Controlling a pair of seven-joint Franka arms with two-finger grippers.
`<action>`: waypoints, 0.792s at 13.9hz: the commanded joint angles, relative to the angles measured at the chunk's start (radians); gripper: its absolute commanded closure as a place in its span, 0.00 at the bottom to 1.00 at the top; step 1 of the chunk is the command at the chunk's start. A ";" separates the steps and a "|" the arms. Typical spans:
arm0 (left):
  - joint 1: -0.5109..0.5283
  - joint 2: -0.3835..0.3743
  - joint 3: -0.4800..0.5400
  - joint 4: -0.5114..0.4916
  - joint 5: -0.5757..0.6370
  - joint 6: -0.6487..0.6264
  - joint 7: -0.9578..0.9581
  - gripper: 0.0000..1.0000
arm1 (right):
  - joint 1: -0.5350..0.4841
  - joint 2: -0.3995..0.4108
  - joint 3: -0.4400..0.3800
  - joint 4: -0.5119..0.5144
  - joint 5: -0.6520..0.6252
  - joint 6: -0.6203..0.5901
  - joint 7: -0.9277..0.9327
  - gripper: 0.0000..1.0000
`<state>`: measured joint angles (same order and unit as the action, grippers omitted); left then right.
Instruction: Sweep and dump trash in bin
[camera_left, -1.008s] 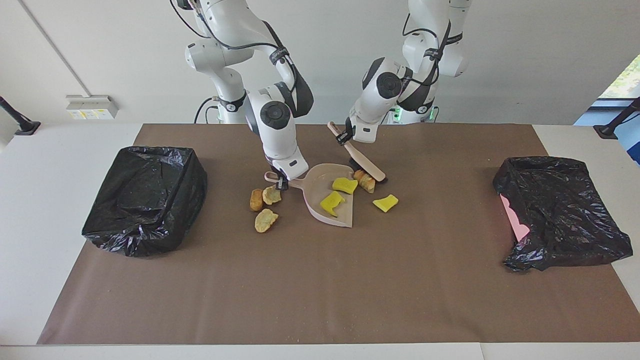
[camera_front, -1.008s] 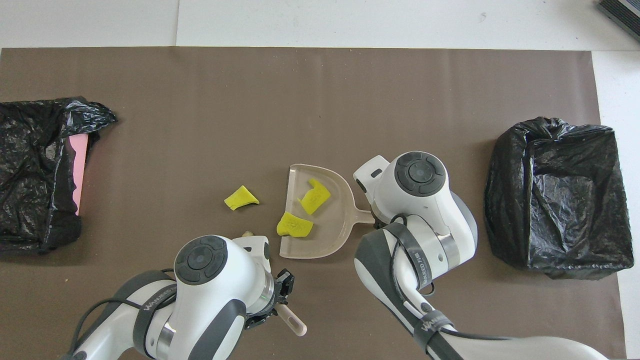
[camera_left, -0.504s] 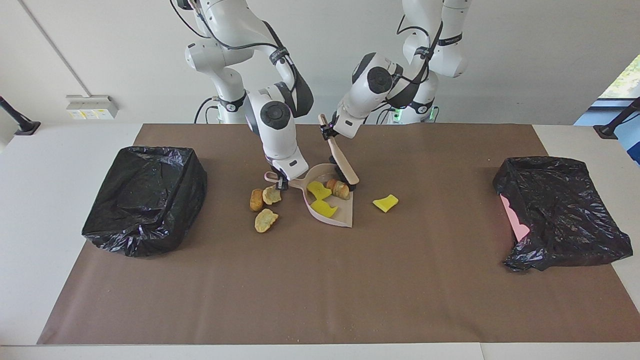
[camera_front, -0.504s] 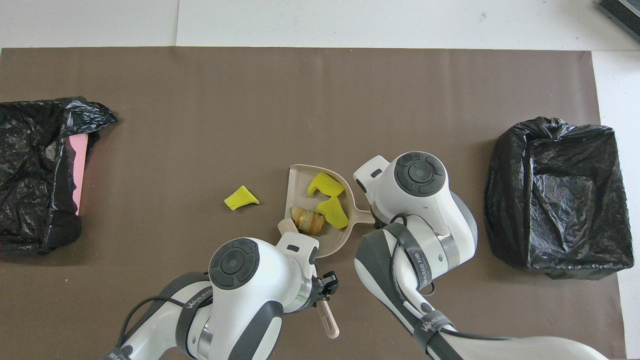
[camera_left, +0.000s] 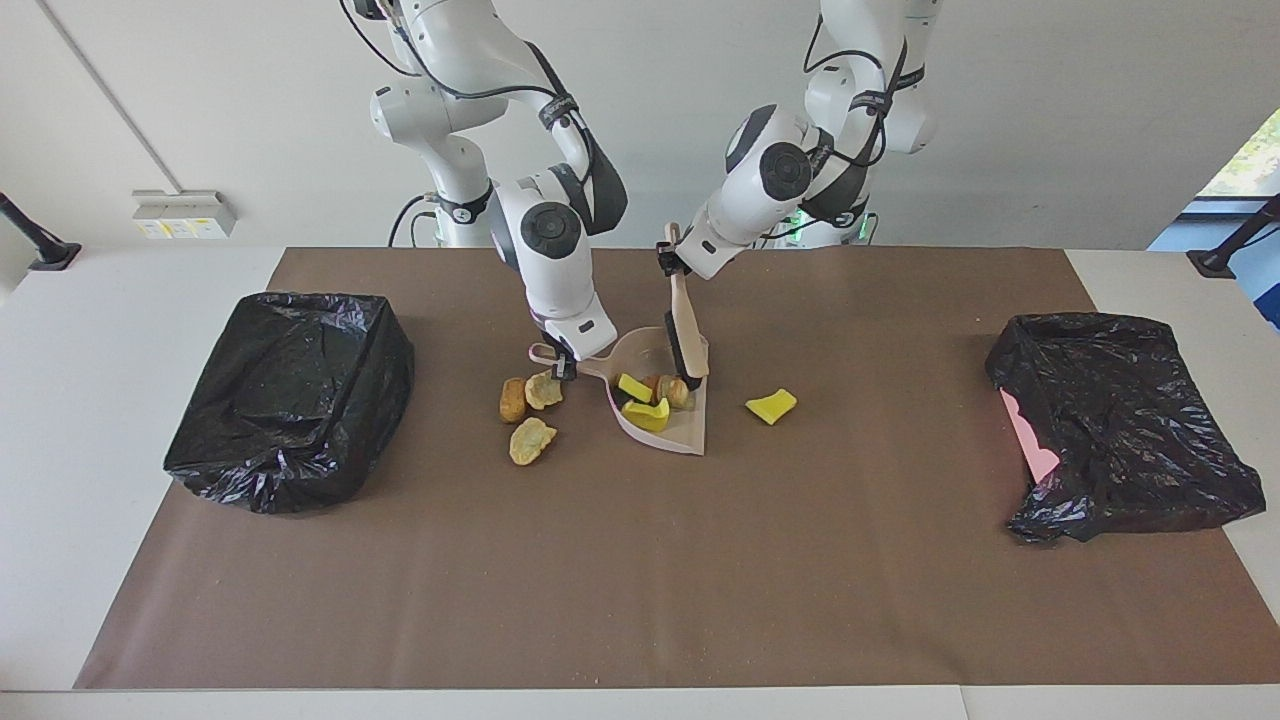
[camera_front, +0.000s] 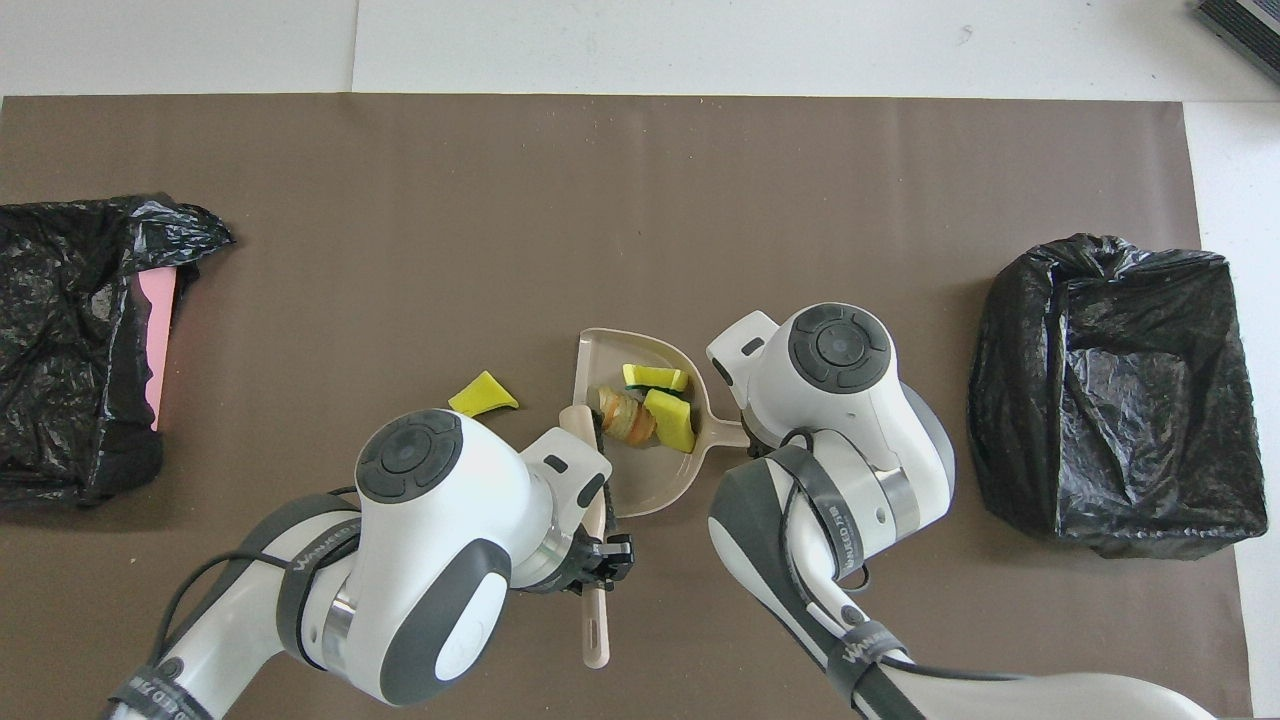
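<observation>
Swept deeper, three scraps (camera_left: 650, 398) fill the dustpan (camera_left: 690, 435); both tools grip handles.

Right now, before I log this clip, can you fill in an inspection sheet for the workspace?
Surface: white table under a brown paper mat.
Job's things: beige plastic dustpan holds two yellow foam scraps and one golden-brown lump; a third yellow scrap and three brown lumps lie on the mat; two black-bagged bins at the mat's ends.
Clutter: none on the mat.
Grippers: left end effector holds the beige hand brush; right end effector holds the dustpan handle.
Cables: black, along both arms.
Surroundings: white wall.
</observation>
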<state>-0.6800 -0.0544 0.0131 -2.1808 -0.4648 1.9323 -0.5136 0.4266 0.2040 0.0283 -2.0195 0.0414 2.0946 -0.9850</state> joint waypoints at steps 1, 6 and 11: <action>0.077 -0.027 -0.002 0.074 0.141 -0.158 0.065 1.00 | -0.005 -0.021 0.007 -0.038 -0.015 0.022 0.002 1.00; 0.295 -0.041 -0.001 0.073 0.300 -0.224 0.296 1.00 | -0.005 -0.021 0.007 -0.038 -0.017 0.022 0.003 1.00; 0.349 -0.002 -0.001 0.001 0.373 -0.077 0.462 1.00 | -0.005 -0.021 0.007 -0.038 -0.015 0.022 0.003 1.00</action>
<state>-0.3435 -0.0649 0.0277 -2.1300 -0.1173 1.7715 -0.1316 0.4266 0.2039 0.0283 -2.0195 0.0414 2.0946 -0.9850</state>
